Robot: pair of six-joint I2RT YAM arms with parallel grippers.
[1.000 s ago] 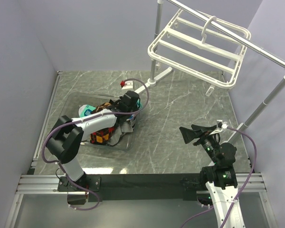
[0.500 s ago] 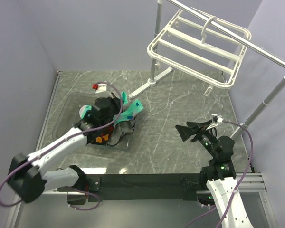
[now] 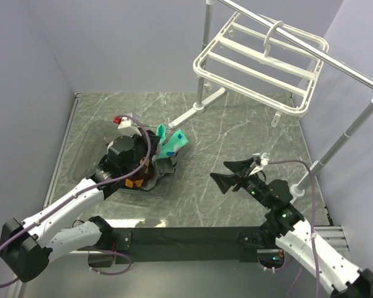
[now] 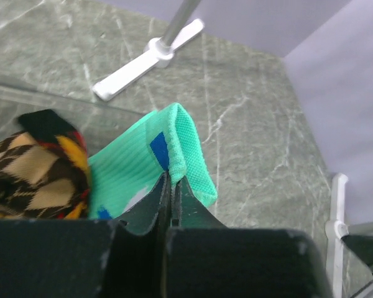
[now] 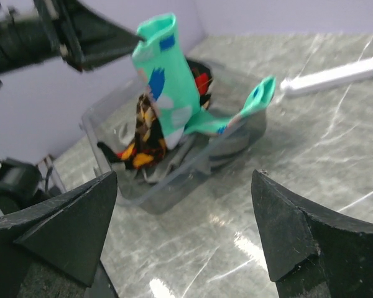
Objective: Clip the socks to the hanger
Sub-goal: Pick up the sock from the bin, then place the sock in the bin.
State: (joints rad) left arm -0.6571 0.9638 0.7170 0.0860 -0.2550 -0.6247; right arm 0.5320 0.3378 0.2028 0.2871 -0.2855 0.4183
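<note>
My left gripper (image 3: 158,137) is shut on the cuff of a mint-green sock (image 3: 175,142) with blue and white marks, holding it up above the clear bin (image 3: 87,149). In the left wrist view the fingertips (image 4: 173,181) pinch the sock's cuff (image 4: 186,146), with an argyle sock (image 4: 37,167) to the left. My right gripper (image 3: 231,175) is open and empty, over the table to the right of the bin and facing it (image 5: 184,176). Its view shows the held sock (image 5: 165,81), a second mint sock (image 5: 255,102) over the bin rim and argyle socks (image 5: 143,133). The white hanger (image 3: 261,62) hangs at the back right.
The hanger hangs from a silver pole stand; its white foot (image 3: 193,112) lies on the table behind the bin, and a slanted leg (image 3: 336,146) stands at the right. Grey fabric (image 5: 193,155) lies in the bin. Purple walls close in the sides.
My left gripper has moved up and left over the bin, drawing the mint sock up with it. My right arm has reached left toward the bin, jaws still open.
</note>
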